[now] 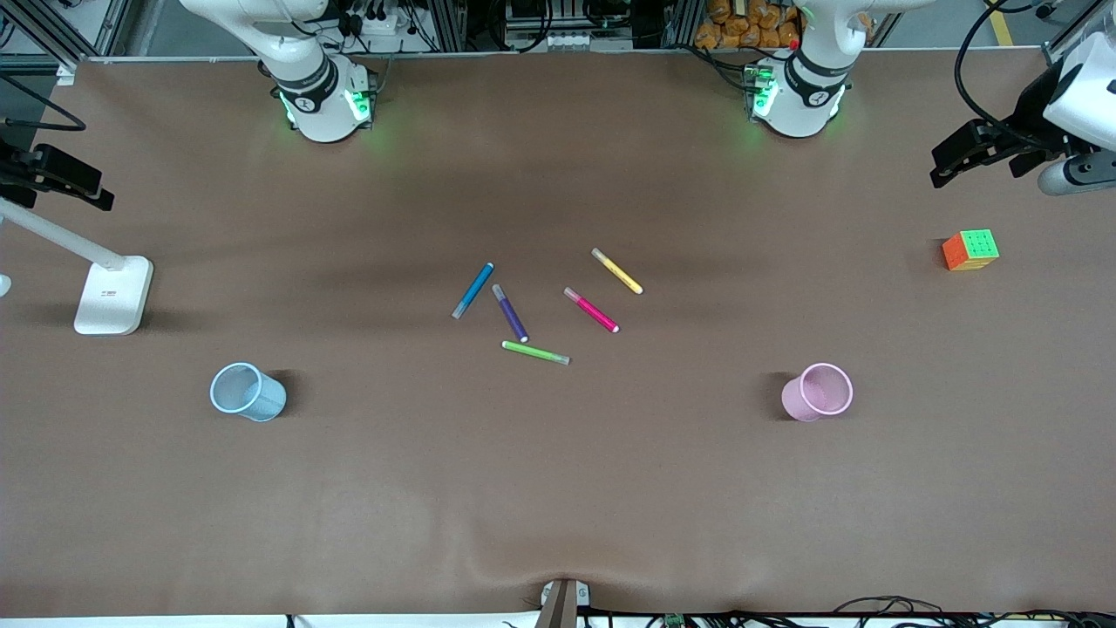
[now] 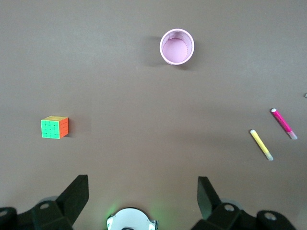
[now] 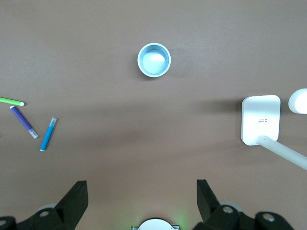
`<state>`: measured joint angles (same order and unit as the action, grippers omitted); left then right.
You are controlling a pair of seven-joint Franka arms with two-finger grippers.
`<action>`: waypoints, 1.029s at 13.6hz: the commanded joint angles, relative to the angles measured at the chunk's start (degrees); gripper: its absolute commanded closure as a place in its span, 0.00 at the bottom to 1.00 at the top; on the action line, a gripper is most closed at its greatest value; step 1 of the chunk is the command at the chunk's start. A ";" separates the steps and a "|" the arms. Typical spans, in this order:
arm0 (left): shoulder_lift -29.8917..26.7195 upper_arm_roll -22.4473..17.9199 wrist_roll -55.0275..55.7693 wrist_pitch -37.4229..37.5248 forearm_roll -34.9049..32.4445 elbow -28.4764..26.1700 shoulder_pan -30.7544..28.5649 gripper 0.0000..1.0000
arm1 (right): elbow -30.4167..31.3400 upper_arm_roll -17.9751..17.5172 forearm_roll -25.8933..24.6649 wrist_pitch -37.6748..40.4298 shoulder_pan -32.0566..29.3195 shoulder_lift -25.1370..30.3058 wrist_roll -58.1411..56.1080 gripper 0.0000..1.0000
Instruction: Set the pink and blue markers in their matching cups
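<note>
The blue marker and the pink marker lie flat near the middle of the table; the blue one also shows in the right wrist view, the pink one in the left wrist view. The pale blue cup stands upright toward the right arm's end, the pale pink cup toward the left arm's end; both are nearer the front camera than the markers. My left gripper and right gripper hang high above the table's ends, open and empty.
A dark purple pen, a lime-green pen and a yellow pen lie among the markers. A colour cube sits toward the left arm's end. A white stand with a slanted pole is at the right arm's end.
</note>
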<state>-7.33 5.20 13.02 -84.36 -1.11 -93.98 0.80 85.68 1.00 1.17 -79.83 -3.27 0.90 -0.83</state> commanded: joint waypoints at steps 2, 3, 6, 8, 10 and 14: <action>0.83 -0.10 -0.54 1.57 -0.29 2.04 -0.19 0.00 | -0.87 -0.21 0.06 0.29 -0.07 -0.54 0.22 0.00; 1.09 -0.10 -0.45 1.57 -0.29 2.74 -0.19 0.00 | -0.87 -0.21 0.06 0.38 -0.15 -0.54 0.22 0.00; 1.62 -0.28 -0.11 1.57 -0.20 3.54 -0.28 0.00 | -0.87 -0.21 0.06 0.38 -0.07 -0.63 0.22 0.00; 1.62 -0.28 -0.28 1.57 -0.29 3.54 -1.06 0.00 | -0.87 -0.21 0.06 0.38 -0.15 -0.63 0.30 0.00; 2.05 -0.19 -0.28 1.57 -0.38 3.45 -0.98 0.00 | -0.87 -0.21 0.06 0.38 -0.07 -0.63 0.22 0.00; 2.32 -0.10 0.16 1.66 -0.29 3.36 -0.89 0.00 | -0.96 -0.21 0.06 0.38 0.02 -0.63 0.22 0.00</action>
<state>-5.87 4.94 13.03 -84.17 -1.12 -92.43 -0.03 85.69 1.00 1.17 -79.83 -3.27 0.75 -0.83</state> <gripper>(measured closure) 0.000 0.000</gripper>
